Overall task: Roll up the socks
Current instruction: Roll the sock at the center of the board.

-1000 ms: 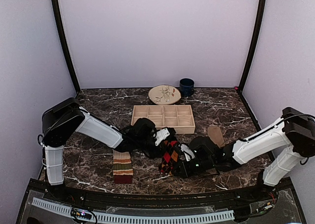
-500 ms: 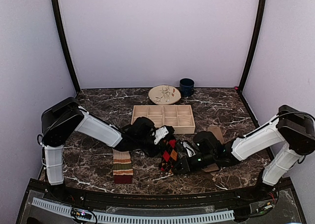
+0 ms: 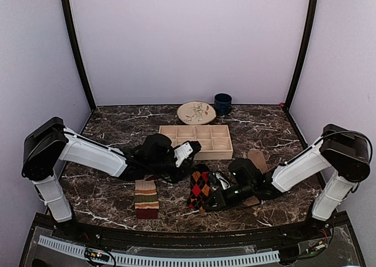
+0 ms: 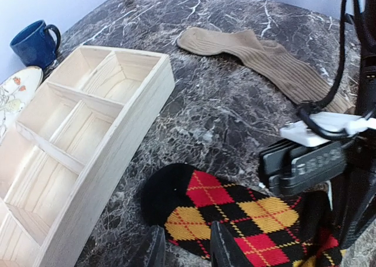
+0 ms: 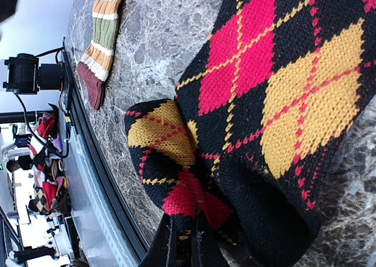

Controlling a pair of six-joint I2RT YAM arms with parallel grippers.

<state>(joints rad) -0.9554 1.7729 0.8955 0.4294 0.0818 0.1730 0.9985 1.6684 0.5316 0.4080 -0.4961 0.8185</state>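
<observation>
The black argyle sock lies lengthwise on the marble table between both grippers. My left gripper hovers at its far, black toe end. Its fingers stand a little apart, open, over the sock's edge. My right gripper is shut on a bunched fold at the sock's near end. To the left lies the striped sock, also in the right wrist view. The tan ribbed sock lies flat to the right, partly under the right arm.
A wooden divided tray stands just behind the socks, close to my left gripper. Farther back are a patterned plate and a blue mug. The table's front edge runs close to my right gripper.
My left gripper has opened, let go of the argyle sock's far end and drawn back to the left. The right gripper, still pinching the near end, has stayed in place.
</observation>
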